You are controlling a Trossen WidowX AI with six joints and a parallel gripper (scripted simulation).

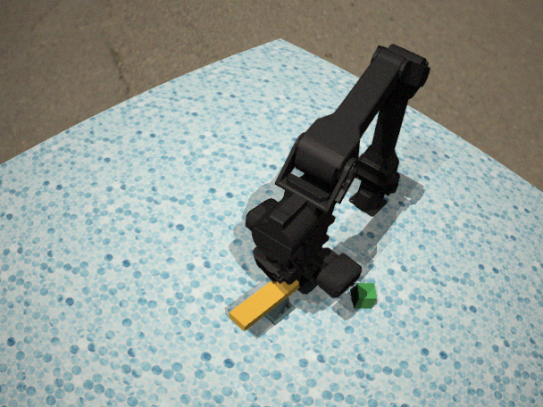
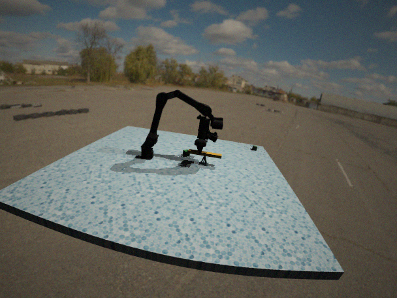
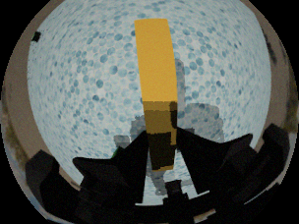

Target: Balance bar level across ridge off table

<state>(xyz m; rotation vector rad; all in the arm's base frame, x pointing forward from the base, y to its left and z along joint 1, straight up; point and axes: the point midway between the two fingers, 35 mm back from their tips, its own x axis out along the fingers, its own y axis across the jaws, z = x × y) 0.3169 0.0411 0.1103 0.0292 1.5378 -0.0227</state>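
The yellow bar (image 1: 263, 304) (image 2: 212, 155) (image 3: 156, 64) is held off the table, roughly level. My gripper (image 2: 200, 151) (image 3: 160, 132) is shut on it, nearer its arm-side end, with a finger on each long side. In the top view the arm hides the grasp. The dark ridge (image 2: 204, 161) (image 1: 279, 311) stands on the table under the bar, a little outward of my fingers. Its top is at or just below the bar's underside; I cannot tell whether they touch. The bar hides the ridge in the wrist view.
A green cube (image 1: 366, 295) (image 2: 186, 152) is close beside the gripper's side, near the bar's arm-side end. A small dark green block (image 2: 254, 148) sits far off near the table's back corner. The arm's base (image 2: 147, 153) stands behind the gripper.
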